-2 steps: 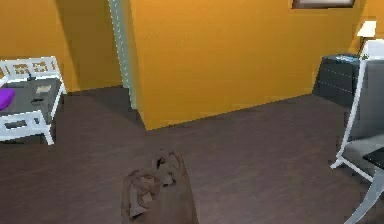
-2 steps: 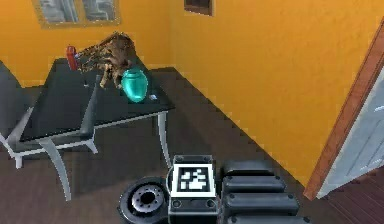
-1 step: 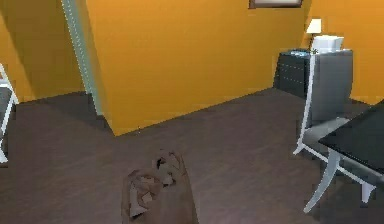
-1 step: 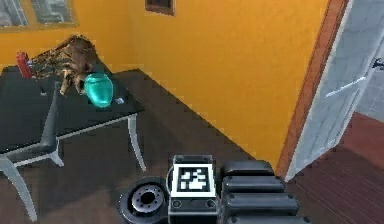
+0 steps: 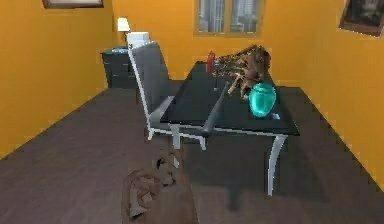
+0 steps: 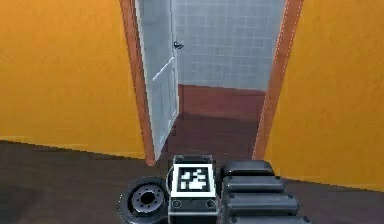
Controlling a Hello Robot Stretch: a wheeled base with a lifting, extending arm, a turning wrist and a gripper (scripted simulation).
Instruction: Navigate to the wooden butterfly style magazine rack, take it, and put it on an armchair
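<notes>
- One dark-topped surface w/ white legs stands mid-room in the fwd view, running toward the far orange wall.
- Task item: wooden rack, brown w/ splayed slats, sits on the surface's far end, right of centre, below the windows.
- Upright teal vase on the surface, nearer than the rack, by the right edge; can't tell if the two touch.
- Small red item on the far end, just left of the rack; too small to name.
- Pulled up at the surface's left long side: grey chair w/ white frame, seat partly tucked under.
- Far-left corner: dark nightstand w/ lamp on top and a white boxy thing just right of the lamp.
- 2 framed pics on the walls: 1st framed pic top left, 2nd framed pic top right.
- At btm of fwd view, a brown lumpy thing on the dark floor, nearer than the chair; shape unclear.
- Arm side view: white door stands open in a wood-framed doorway, tiled room beyond, orange wall both sides.
- Btm of arm side view: white marker square w/ black marks, dark ribbed arm blocks to its right, gripper as a dark round body to its left.
- Fingers not made out; can't tell the gripper's state, nor whether it holds anything.
</notes>
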